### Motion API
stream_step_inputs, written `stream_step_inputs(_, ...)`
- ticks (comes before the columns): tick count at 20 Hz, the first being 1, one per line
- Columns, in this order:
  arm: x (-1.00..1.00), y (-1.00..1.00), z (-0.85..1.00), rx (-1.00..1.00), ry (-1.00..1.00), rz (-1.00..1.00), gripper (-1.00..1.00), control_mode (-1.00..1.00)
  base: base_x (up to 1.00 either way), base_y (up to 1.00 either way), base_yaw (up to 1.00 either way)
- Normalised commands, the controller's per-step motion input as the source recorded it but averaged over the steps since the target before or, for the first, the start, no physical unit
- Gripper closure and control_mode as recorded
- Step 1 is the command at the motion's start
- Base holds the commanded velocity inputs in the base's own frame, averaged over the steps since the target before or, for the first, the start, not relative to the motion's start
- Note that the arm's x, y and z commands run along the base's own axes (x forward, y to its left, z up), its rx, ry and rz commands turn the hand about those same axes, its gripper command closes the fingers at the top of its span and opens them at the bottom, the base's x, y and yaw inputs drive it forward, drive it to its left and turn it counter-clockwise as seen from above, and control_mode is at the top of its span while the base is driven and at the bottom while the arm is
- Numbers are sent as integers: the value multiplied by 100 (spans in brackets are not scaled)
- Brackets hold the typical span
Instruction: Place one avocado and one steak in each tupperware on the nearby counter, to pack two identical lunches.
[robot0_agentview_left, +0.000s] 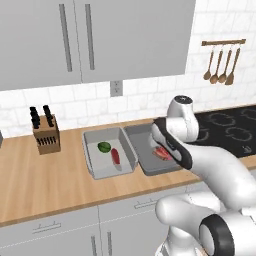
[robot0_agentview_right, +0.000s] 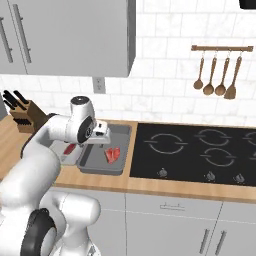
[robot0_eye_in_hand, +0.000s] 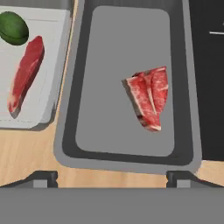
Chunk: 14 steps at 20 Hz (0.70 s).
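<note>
Two tupperware bins sit side by side on the wooden counter. The left tupperware holds a green avocado and a red steak; the hand view shows them as avocado and steak. In the right tupperware a second steak lies loose on the floor, right of centre. My gripper hovers open above that bin's near rim, with nothing between its fingertips. The arm covers part of this bin in the left base view.
A knife block stands on the counter left of the bins. The black stovetop borders the right tupperware. Wooden utensils hang on the tiled wall, and grey cabinets hang above the counter.
</note>
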Motion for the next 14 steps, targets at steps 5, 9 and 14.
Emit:
stream_step_inputs(5,-100,20,67,0,-17,0,-100,-100,0,0,0)
stream_step_inputs(9,-81,-9,30,6,-23,0,-100,-100,0,0,0)
stream_step_inputs(14,-42,-13,3,2,-10,0,-100,-100,0,0,0)
